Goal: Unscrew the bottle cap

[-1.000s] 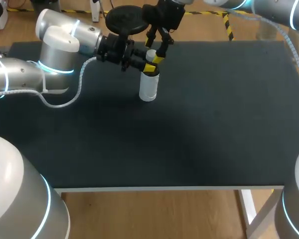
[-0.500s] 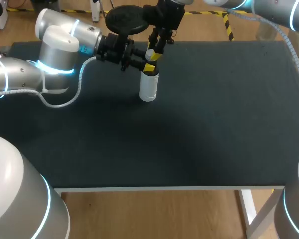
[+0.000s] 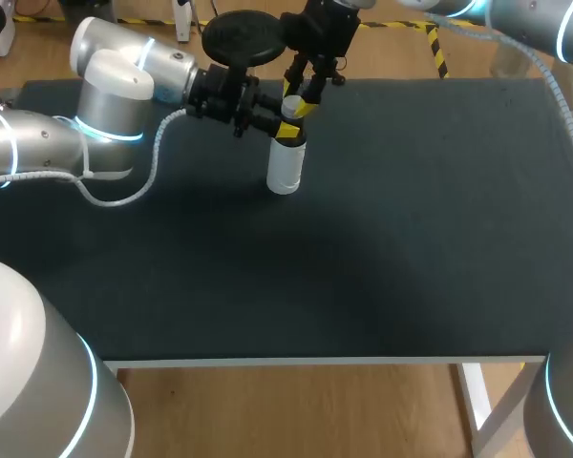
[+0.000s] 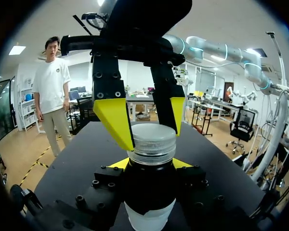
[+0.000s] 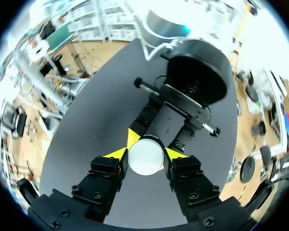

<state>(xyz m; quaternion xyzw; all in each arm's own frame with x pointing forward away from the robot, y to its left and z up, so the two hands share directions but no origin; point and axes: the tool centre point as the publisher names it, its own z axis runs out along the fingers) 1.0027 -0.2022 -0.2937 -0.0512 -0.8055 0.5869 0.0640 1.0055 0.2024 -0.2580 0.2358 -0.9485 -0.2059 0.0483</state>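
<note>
Basically brace-and-twist: left gripper (image 4: pixel 151 164) clamps the white bottle (image 3: pixel 285 170) just under its cap (image 4: pixel 152 143) so it can't spin. It stands upright toward the black table's (image 3: pixel 382 248) far edge — right gripper (image 5: pixel 145 153) pinches the cap from above, likely to turn it.

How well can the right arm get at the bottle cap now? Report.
Likely yes: the right gripper sits at the cap, fingertips against both sides; the left gripper clamps the bottle below, leaving the cap clear.
</note>
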